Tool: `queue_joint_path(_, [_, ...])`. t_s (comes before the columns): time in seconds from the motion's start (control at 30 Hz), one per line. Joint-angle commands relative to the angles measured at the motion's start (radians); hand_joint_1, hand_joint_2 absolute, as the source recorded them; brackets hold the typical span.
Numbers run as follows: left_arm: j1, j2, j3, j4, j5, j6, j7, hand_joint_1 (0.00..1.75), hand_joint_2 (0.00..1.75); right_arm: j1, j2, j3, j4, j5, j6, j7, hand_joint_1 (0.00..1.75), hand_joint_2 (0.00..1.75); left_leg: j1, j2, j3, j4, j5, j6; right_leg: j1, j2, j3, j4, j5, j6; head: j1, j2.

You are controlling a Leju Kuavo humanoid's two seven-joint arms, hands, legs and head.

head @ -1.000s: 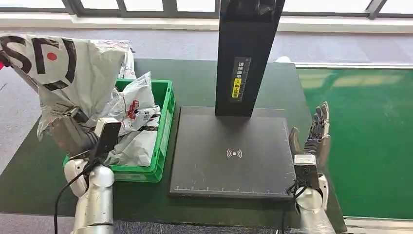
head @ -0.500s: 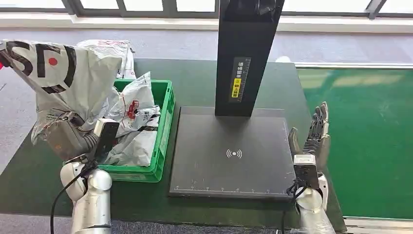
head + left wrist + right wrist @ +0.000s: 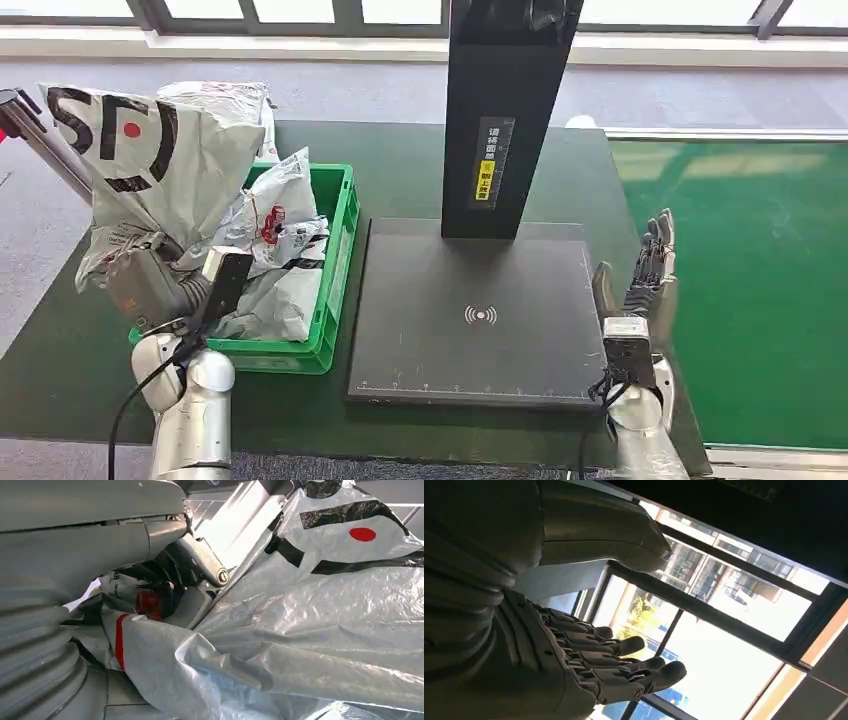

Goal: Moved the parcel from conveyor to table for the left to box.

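The parcel (image 3: pixel 165 160) — a large grey-white plastic mailer bag with black lettering and a red dot — is hanging above the far-left part of the green crate (image 3: pixel 338 262) and past its left side, clear of the bench (image 3: pixel 400 170). The left robot hand (image 3: pixel 140 275) is gripping the bag's lower end; in the left wrist view the crumpled film (image 3: pixel 300 630) is lying across the fingers and hiding how they are closing, yet the bag is plainly being carried. The crate is already holding several similar white bags (image 3: pixel 275 255). Beside it, the black scanning platform (image 3: pixel 480 315) with its upright column (image 3: pixel 505 110) is standing unoccupied, and the right robot hand (image 3: pixel 648 275) is idling at the platform's right edge, fingers straight and spread, holding nothing. The green conveyor surface (image 3: pixel 740 280) is running along the right side.

Progress, as judged — the transfer from conveyor to bench appears done and boxing is under way; what is left is lowering the parcel into the crate and releasing it.
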Motion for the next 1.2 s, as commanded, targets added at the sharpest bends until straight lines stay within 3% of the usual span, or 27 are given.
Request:
queue_joint_path(0.03, [0.007,-0.023,0.015,0.043,-0.001,-0.001,0.005,0.00,1.75,-0.025,-0.013,-0.012,0.040,-0.004,0.003,0.002,0.00,1.75,0.000,0.001,0.002,-0.001,0.000,0.000,0.000,0.000,0.002,-0.001,0.000,-0.001,0.000,0.000])
queue_joint_path(0.9, [0.007,-0.023,0.015,0.043,-0.001,-0.001,0.005,0.00,1.75,-0.025,-0.013,-0.012,0.040,-0.004,0.003,0.002,0.00,1.75,0.000,0.001,0.003,-0.002,0.000,0.000,0.000,0.000,0.003,-0.002,0.000,-0.001,0.000,0.000])
queue_joint_path(0.93, [0.007,-0.023,0.015,0.043,-0.001,-0.001,0.005,0.00,0.00,-0.025,-0.013,-0.012,0.040,-0.004,0.003,0.002,0.00,1.75,0.000,0.001,0.002,-0.001,0.000,0.000,0.000,0.000,0.002,-0.002,0.000,-0.001,0.000,0.000])
queue_joint_path(0.97, [0.005,-0.023,0.019,0.071,0.276,-0.001,-0.207,0.00,0.00,-0.027,-0.014,-0.027,0.059,-0.003,0.021,0.002,0.00,1.75,0.000,0.001,0.004,-0.003,0.000,0.000,0.000,0.000,0.004,-0.003,0.000,-0.001,0.000,0.000])
queue_joint_path(1.2, [0.005,-0.023,0.019,0.071,0.276,-0.001,-0.207,0.00,0.00,-0.027,-0.014,-0.027,0.059,-0.003,0.021,0.002,0.00,1.75,0.000,0.000,0.003,-0.002,0.000,0.000,0.000,-0.001,0.003,-0.002,0.000,-0.001,0.000,0.000])
